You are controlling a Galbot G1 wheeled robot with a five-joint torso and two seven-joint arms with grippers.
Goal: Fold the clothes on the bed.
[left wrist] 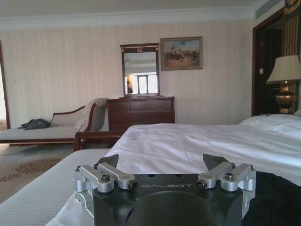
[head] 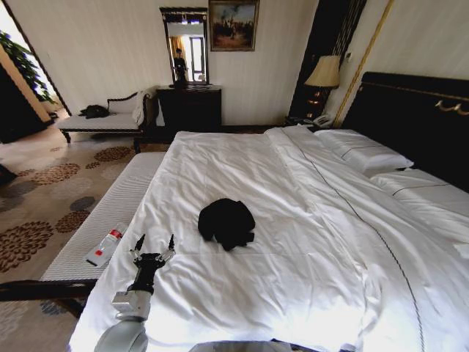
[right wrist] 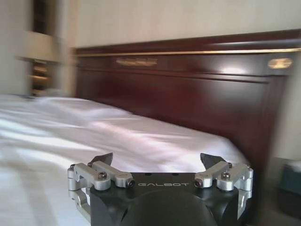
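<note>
1 black top (head: 226, 221), bunched in a heap with its lettering hidden, lies on the white duvet of the bed (head: 308, 293), toward the foot and well short of the pillows (head: 381, 158). At the near-left edge, the left gripper (head: 153, 251) hovers well above the duvet with fingers spread, apart from the garment. Seen from its own wrist camera, the right gripper (right wrist: 156, 161) also stands spread, facing the dark headboard (right wrist: 188, 94). A clean fold likely starts with pinching only the black fabric, not the duvet beneath, and spreading it flat.
</note>
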